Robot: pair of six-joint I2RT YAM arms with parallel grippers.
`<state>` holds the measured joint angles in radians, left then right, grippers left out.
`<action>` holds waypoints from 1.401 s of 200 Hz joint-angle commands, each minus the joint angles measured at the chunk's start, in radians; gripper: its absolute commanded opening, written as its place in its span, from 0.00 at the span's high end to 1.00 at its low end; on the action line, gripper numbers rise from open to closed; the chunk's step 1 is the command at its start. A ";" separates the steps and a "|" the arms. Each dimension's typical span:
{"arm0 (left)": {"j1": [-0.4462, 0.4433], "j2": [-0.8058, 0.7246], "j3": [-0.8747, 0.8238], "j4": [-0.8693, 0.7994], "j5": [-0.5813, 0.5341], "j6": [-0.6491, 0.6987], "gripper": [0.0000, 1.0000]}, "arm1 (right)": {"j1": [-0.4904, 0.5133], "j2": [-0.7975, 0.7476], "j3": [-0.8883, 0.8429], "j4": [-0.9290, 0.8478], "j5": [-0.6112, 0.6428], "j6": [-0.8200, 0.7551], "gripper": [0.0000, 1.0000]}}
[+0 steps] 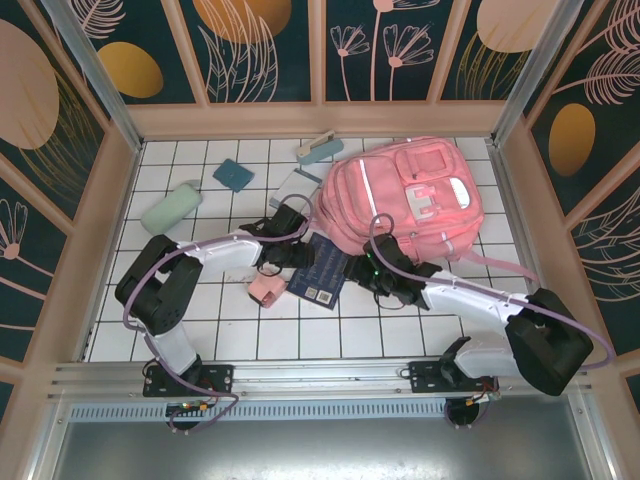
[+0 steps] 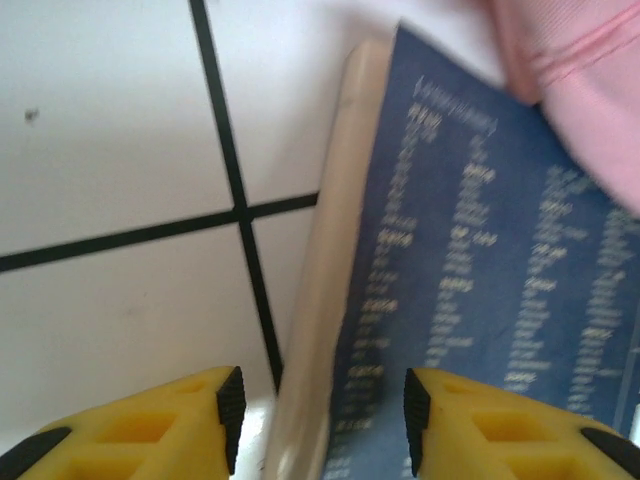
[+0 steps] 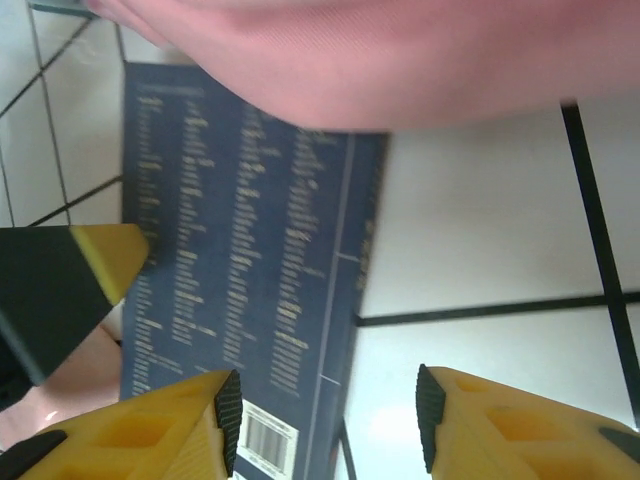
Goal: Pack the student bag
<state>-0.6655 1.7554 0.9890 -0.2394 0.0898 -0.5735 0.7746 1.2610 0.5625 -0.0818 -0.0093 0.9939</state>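
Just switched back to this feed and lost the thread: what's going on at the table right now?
Both arms are working the dark blue book, which lies flat on the tiled table with its far end at the edge of the pink student bag. The left arm's fingers stand open astride the book's page edge. The right arm's fingers stand open astride its spine edge. Neither grips it yet, and the book is not in the bag.

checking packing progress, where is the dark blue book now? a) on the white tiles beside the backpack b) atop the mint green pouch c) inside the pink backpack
a: the dark blue book lies on the white tiled table at the near edge of the large pink fabric backpack
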 commanded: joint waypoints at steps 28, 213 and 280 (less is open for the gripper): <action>0.009 0.029 -0.062 -0.043 0.004 0.027 0.57 | 0.037 0.077 -0.062 0.198 -0.035 0.139 0.51; 0.009 -0.026 -0.186 0.083 0.150 -0.080 0.74 | -0.006 0.222 -0.061 0.836 -0.348 0.122 0.65; 0.022 -0.035 -0.165 0.086 0.195 -0.103 0.75 | -0.002 0.283 -0.058 0.850 -0.293 0.148 0.65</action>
<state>-0.6147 1.7061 0.8394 -0.0822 0.1204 -0.6483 0.7589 1.5097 0.4580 0.5415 -0.2863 1.1217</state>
